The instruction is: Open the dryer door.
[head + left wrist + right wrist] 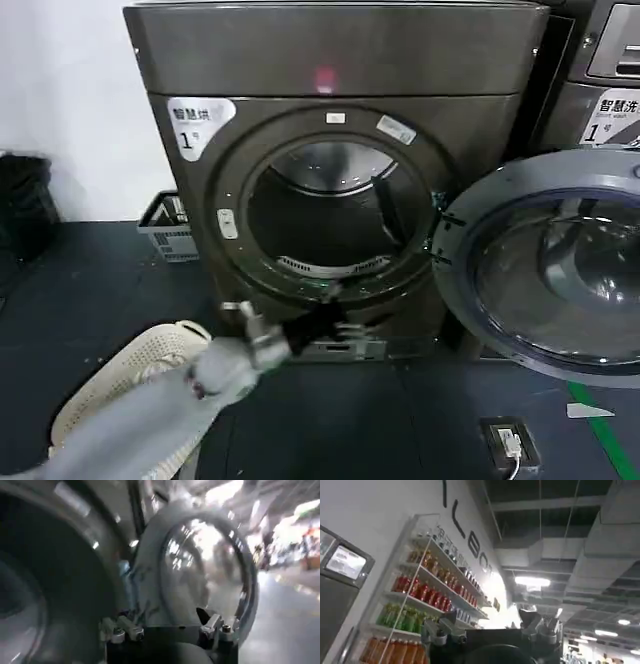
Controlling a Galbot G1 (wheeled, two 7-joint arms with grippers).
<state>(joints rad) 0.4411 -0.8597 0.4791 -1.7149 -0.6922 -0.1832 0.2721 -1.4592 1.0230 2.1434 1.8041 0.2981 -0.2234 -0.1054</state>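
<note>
The dryer (pixel 330 60) is a dark grey-brown machine with a white label marked 1 (pixel 195 125). Its round drum mouth (pixel 330 215) stands uncovered. The dryer door (pixel 545 265) is swung wide to the right, its grey inner face and tinted glass towards me. My left gripper (pixel 325 318) hovers low before the drum mouth's bottom rim, open and holding nothing. In the left wrist view the left gripper (pixel 167 627) has its fingers far apart, with the door (pixel 200 565) beyond them. My right gripper (pixel 487 625) is open and points up at a ceiling.
A white laundry basket (pixel 120 370) lies on the dark floor at the lower left, under my left arm. A grey crate (pixel 165 225) stands beside the dryer. A neighbouring machine (pixel 600 70) is behind the open door. Shelves of bottles (pixel 420 590) fill a wall.
</note>
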